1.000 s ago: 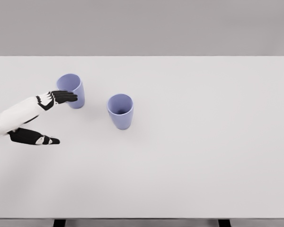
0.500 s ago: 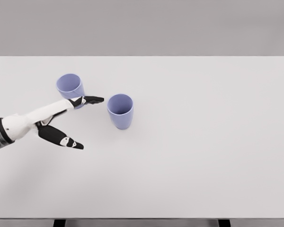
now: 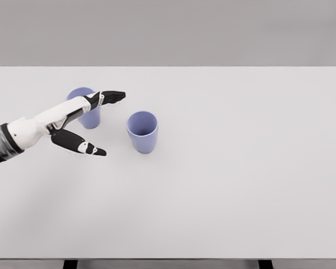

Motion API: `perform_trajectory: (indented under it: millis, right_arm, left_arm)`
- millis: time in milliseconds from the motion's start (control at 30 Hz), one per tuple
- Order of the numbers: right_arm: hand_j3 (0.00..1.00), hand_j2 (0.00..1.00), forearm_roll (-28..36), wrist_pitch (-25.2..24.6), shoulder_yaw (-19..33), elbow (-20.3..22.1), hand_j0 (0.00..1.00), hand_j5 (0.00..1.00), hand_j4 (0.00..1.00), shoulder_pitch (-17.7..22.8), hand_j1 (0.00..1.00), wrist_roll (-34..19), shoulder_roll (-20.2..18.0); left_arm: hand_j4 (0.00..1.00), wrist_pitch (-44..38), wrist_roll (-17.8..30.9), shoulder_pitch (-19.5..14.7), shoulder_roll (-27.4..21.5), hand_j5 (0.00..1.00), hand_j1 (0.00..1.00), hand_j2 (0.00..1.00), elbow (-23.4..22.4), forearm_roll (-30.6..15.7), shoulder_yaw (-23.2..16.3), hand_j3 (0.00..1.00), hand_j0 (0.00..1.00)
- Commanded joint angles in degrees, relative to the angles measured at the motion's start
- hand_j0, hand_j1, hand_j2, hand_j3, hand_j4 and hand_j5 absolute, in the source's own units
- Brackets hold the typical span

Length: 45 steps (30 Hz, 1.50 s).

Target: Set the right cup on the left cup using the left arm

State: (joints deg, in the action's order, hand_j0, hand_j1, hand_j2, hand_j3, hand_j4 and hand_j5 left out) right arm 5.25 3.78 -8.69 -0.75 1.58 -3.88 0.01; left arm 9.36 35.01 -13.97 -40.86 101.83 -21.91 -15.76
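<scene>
Since half a second ago the left robot hand (image 3: 92,123) has risen toward the top of the frame, its upper fingers (image 3: 113,96) now crossing in front of the left cup (image 3: 83,108) instead of pointing below it, while the thumb side (image 3: 81,147) has swung closer to the right cup (image 3: 142,131). It is spread wide and holds nothing; the upper fingers and the lower digit stand well apart, opening toward the right cup, which stands upright on the white bench (image 3: 241,168) left of the frame's centre, near the left cup but not touching it. The right arm is out of sight. The chief risk, as I judge it, lies with the left cup: the forearm and fingers pass right over or against it (contact cannot be told from this view), so a sweep toward the right cup could nudge or topple the cup meant to receive it. A second risk is the approach itself: if a fingertip meets the right cup's wall before the hand surrounds it, the light cup may slide or tip away rather than be grasped.
</scene>
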Motion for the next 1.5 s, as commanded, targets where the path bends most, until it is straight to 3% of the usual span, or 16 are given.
perform_trajectory:
  millis: [0, 167, 767, 1033, 1200, 1467]
  right_arm:
    - [1.0, 1.0, 0.02, 0.0, 0.07, 0.04, 1.0, 1.0, 1.0, 0.0, 1.0, 0.01, -0.01]
    - [1.0, 1.0, 0.02, 0.0, -0.01, 0.04, 1.0, 1.0, 1.0, 0.0, 1.0, 0.01, -0.01]
    - [1.0, 1.0, -0.07, 0.0, -0.01, 0.04, 1.0, 1.0, 1.0, 0.0, 1.0, 0.01, -0.01]
    - [1.0, 1.0, 0.02, 0.0, -0.01, -0.04, 1.0, 1.0, 1.0, 0.0, 1.0, 0.01, -0.01]
    - [1.0, 1.0, 0.02, 0.0, -0.01, -0.04, 1.0, 1.0, 1.0, 0.0, 1.0, -0.07, -0.01]
    - [1.0, 1.0, -0.07, 0.0, -0.01, -0.04, 1.0, 1.0, 1.0, 0.0, 1.0, 0.01, -0.01]
  left_arm:
    - [1.0, -0.13, -0.01, 0.0, 1.31, 1.0, 1.0, 1.0, -0.4, 0.55, 0.29, 1.0, 1.0]
    - [1.0, -2.68, -0.01, 0.0, 5.62, 1.0, 1.0, 1.0, -0.93, 4.77, 0.38, 1.0, 1.0]
    - [1.0, -3.29, -0.01, -0.79, 11.24, 1.0, 1.0, 1.0, -7.34, 9.08, 0.03, 1.0, 1.0]
    - [1.0, -3.29, -0.01, -2.46, 13.09, 1.0, 1.0, 1.0, -10.94, 9.17, -0.59, 1.0, 1.0]
    - [1.0, -3.29, -0.01, -3.96, 15.55, 1.0, 1.0, 1.0, -13.67, 11.8, -1.2, 1.0, 1.0]
    - [1.0, -3.29, -0.01, -4.13, 16.61, 1.0, 1.0, 1.0, -14.81, 12.24, -1.47, 1.0, 1.0]
